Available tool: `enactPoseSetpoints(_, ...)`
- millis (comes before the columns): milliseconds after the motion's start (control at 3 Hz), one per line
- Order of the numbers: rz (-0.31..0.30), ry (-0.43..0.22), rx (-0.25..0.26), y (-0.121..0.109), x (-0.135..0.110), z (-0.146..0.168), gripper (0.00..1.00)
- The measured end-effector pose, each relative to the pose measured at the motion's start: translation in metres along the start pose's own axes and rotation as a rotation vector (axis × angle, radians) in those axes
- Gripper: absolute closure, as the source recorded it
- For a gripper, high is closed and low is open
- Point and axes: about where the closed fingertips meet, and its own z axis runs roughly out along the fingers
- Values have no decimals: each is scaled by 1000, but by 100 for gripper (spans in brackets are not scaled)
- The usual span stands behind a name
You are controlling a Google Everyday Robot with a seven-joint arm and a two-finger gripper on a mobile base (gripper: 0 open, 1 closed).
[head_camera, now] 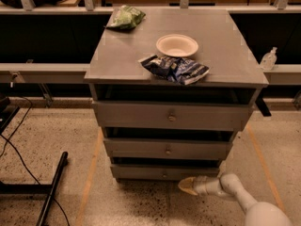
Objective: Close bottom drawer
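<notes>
Grey bottom drawer (141,172) looks nearly shut, maybe needing a small push from the gripper (189,185) at its front, open or closed I cannot tell

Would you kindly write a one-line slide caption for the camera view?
The gripper is low beside the bottom drawer front; a bowl, blue bag and green bag rest atop the cabinet.

My pale gripper (190,186) sits by the slim grey wooden bottom drawer (141,172), its white arm (263,213) cut off at the lower edge. I can't see inside that drawer.
</notes>
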Motion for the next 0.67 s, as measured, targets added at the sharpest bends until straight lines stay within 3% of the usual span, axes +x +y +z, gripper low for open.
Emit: enactPoseSetpoints(667, 23, -95, -17, 73, 32, -74, 100)
